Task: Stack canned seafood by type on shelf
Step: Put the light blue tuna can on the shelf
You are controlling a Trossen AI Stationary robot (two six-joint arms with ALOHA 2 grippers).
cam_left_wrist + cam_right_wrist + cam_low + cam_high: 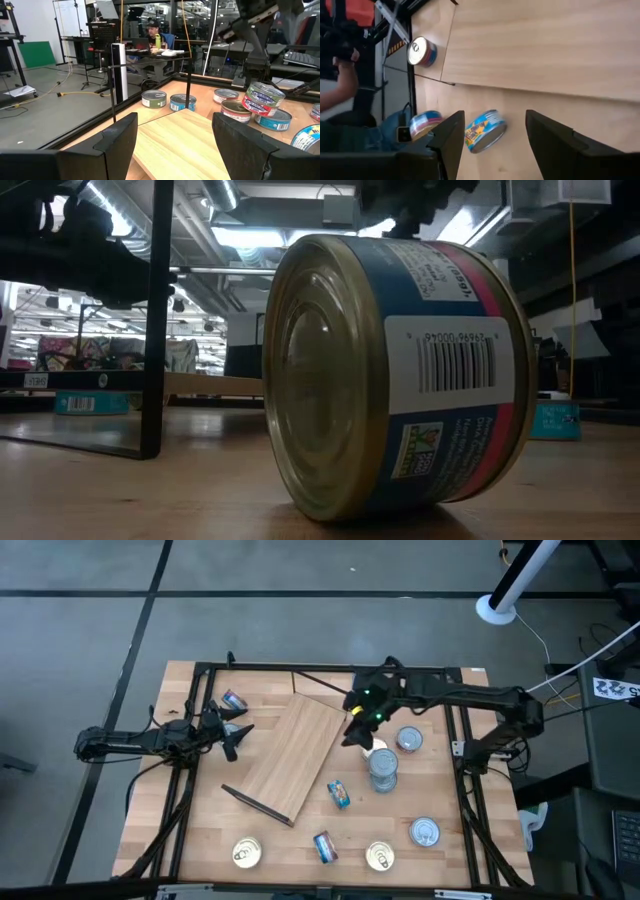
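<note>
The shelf (295,755), a light plywood board with a dark bar along its near edge, lies askew in the middle of the table. Canned seafood stands around it: a short stack (383,770) with one tin (410,740) beside it, a blue tin on its side (338,793), and gold-lidded tins (247,853) (379,857) near the front. My right gripper (358,730) hangs open and empty above the board's right edge; in its wrist view the blue tin (485,131) shows far below between the fingers. My left gripper (235,735) waits open at the board's left, level (175,120).
A blue-red labelled tin (390,375) lies on its side at the front edge, a silver-topped one (425,832) at the front right, another tin (235,700) at the far left. Dark frame bars (460,730) ring the tabletop. A person's hand (340,70) shows beyond the table.
</note>
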